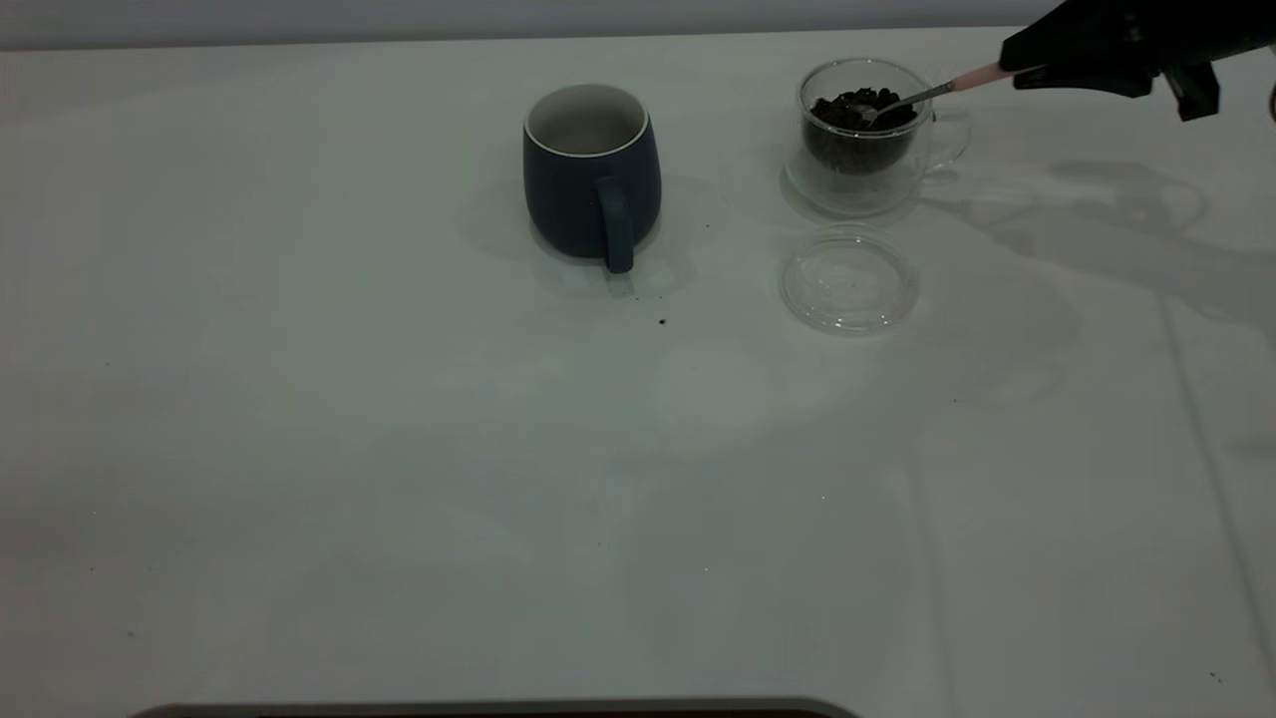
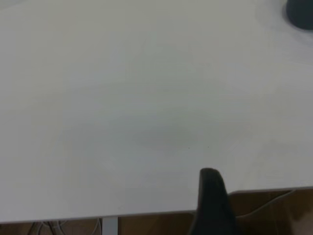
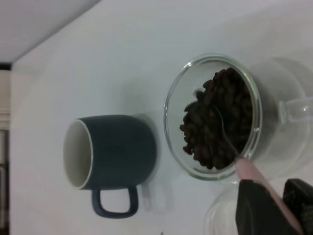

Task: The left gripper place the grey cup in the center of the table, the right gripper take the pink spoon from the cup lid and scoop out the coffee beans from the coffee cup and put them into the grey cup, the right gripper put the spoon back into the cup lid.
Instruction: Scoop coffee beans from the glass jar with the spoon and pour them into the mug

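Black right gripper (image 1: pixel 1027 68), at the table's far right, is clamped on the pale handle of the pink spoon (image 1: pixel 932 92). Its metal bowl dips among the coffee beans (image 1: pixel 859 108) inside the coffee cup (image 1: pixel 865 140). Just in front lies the cup lid (image 1: pixel 848 279), bare. Left of both, apart, stands the grey cup (image 1: pixel 591 175), upright on the table (image 1: pixel 399 449), handle toward the viewer. The left gripper (image 2: pixel 211 203), over the table edge, is open.

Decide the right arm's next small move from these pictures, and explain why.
Probably lift the pink spoon out with a scoop and carry it toward the grey cup. The right tool grips its handle, the bowl is dug into the coffee beans in the coffee cup, and the grey cup looks empty.
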